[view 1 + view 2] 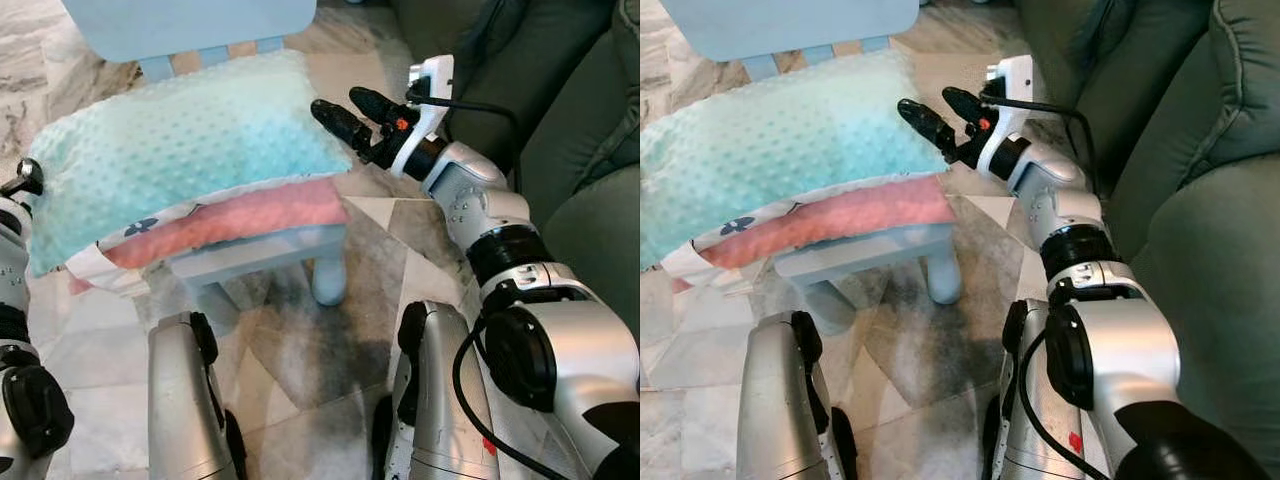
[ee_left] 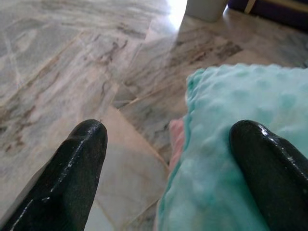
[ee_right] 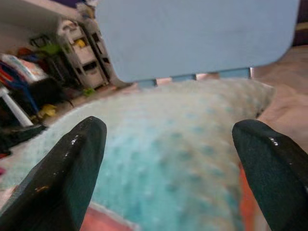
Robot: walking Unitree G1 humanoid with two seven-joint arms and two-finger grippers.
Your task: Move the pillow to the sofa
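Rightward, at three o'clock, the green sofa fills the side of the scene, standing on a marble floor. At eleven o'clock stands a small blue chair, and across its seat lies the pillow, mint and dotted on top with a pink side toward six o'clock and a white printed corner at eight. It overhangs the seat on both sides. The right claw sits just beside the pillow's three-o'clock edge, its two black fingers spread wide and aimed toward nine; whether they touch the fabric I cannot tell. The left claw sits at the pillow's nine-o'clock end, fingers spread, one over the mint fabric and one over the floor.
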